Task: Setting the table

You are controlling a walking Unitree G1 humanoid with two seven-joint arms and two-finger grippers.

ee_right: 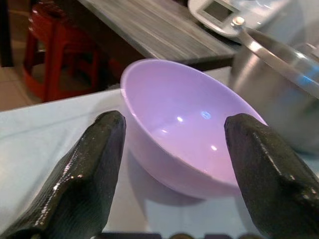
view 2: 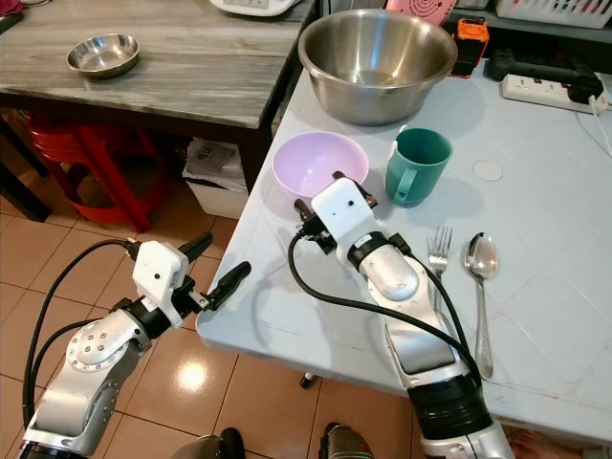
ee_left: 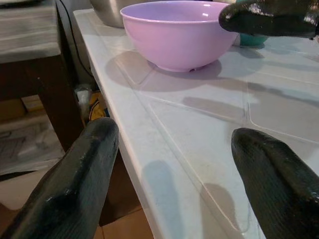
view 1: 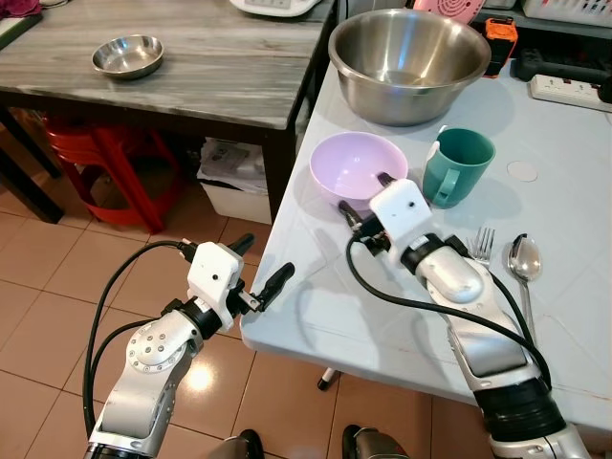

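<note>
Both grippers gape: right gripper (view 1: 364, 197) at the lilac bowl (view 1: 352, 164), its near rim between the fingers; left gripper (view 1: 260, 264) off-table

Right pincer (view 1: 367, 199) reaching forward, fingers spread wide, left pincer (view 1: 260, 262) held low, fingers apart

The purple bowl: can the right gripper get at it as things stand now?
Probably yes. The right gripper is open just short of the purple bowl, its fingers either side of the near rim, and nothing lies between. The green mug stands off to the side.
</note>
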